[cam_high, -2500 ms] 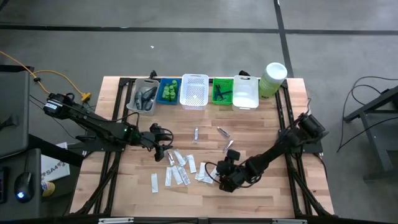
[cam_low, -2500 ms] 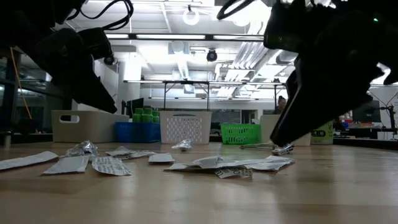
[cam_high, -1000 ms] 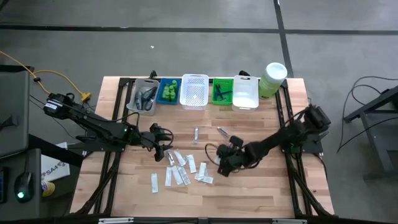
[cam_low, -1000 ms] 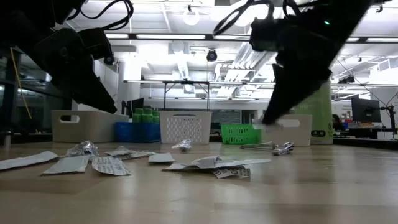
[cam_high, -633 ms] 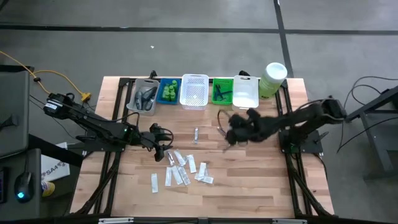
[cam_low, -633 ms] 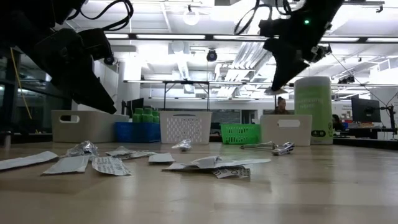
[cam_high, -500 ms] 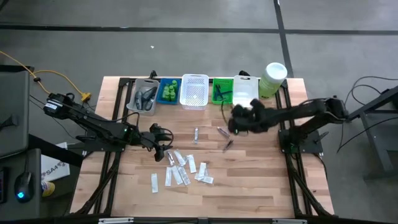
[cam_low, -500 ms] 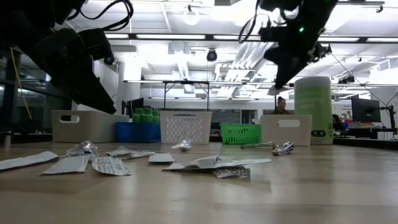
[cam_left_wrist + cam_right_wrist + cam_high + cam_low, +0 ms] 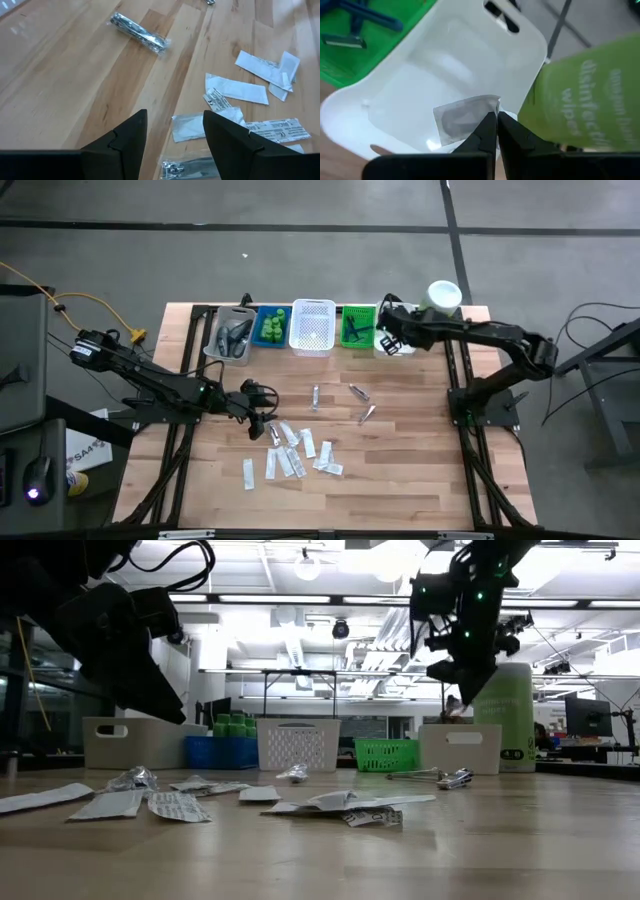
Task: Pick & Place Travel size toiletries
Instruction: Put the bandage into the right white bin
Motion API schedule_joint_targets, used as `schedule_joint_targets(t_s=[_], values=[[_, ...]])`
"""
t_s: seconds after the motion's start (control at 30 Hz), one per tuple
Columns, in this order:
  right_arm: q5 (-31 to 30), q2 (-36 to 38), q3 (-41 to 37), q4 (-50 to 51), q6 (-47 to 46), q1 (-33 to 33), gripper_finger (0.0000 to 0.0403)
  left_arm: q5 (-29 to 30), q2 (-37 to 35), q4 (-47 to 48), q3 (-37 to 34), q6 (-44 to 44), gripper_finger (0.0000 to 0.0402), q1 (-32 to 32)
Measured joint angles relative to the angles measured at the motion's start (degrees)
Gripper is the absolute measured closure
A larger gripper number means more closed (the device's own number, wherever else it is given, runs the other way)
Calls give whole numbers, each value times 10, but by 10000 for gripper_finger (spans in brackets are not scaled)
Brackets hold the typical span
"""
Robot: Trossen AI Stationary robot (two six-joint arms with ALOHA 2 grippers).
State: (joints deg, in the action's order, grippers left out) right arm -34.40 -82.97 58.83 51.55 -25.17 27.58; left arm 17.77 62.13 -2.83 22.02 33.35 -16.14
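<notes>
Since a moment ago the right arm has swung from mid-tabletop to the far edge, carrying a sachet. Left of the table's middle, the left gripper (image 9: 262, 423) hovers low, jaws parted and grasping nothing, just beside the scattered white sachets (image 9: 288, 454) lying toward the near edge. Silvery tubes (image 9: 358, 402) lie mid-tabletop. By the far right corner, the right gripper (image 9: 496, 131) hangs over the white basket (image 9: 470, 55), jaws clenched on a flat white sachet (image 9: 462, 118), next to the green canister (image 9: 585, 95).
</notes>
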Motion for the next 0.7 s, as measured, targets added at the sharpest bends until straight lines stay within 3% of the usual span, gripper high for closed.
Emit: schedule_joint_targets(t_s=[0.2,0.5,0.7], values=[[40,0,0,-27,28,22,355,-5,0,0,0,1,206,0],[39,0,0,-42,24,21,261,-5,0,0,0,3,206,0],[79,0,0,-32,0,14,231,-5,0,2,0,10,206,0]])
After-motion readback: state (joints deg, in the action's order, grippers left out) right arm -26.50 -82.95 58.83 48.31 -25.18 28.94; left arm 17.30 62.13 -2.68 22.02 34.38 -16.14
